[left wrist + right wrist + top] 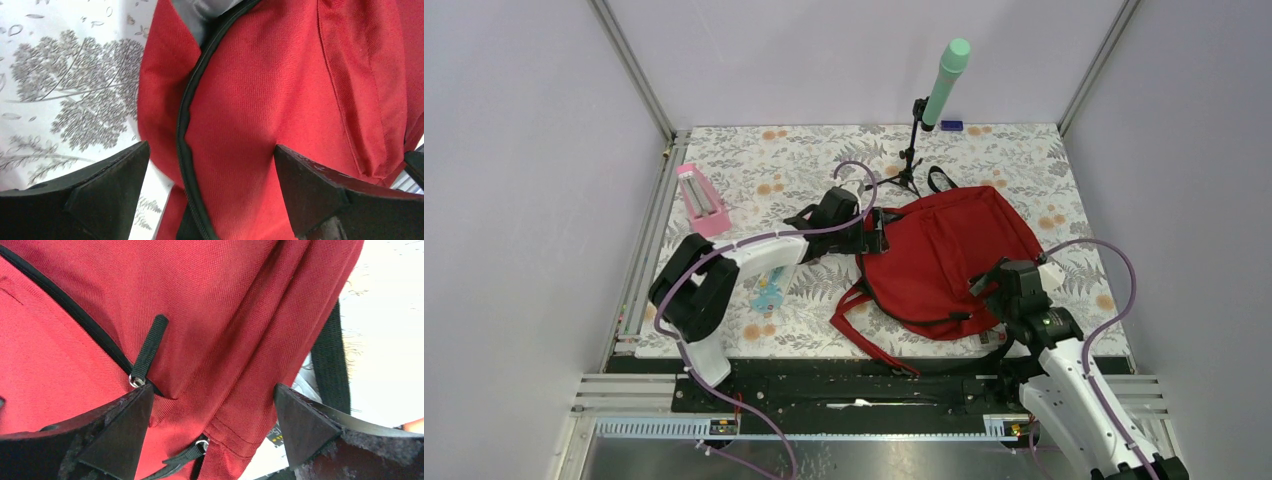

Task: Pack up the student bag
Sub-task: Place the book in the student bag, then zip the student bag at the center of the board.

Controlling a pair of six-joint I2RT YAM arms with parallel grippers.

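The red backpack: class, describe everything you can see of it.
The backpack is soft dark-red woven fabric with black zippers, a black pull tab and red straps. One zipper gapes, showing grey lining. It lies flat on the flowered table. The left fingers and right fingers stand open over opposite edges.

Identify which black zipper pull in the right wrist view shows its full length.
The upper zipper pull, a ribbed tab ringed to the long zip on the student bag. The lower zipper pull, near the bottom seam, is cut off at the picture's edge.
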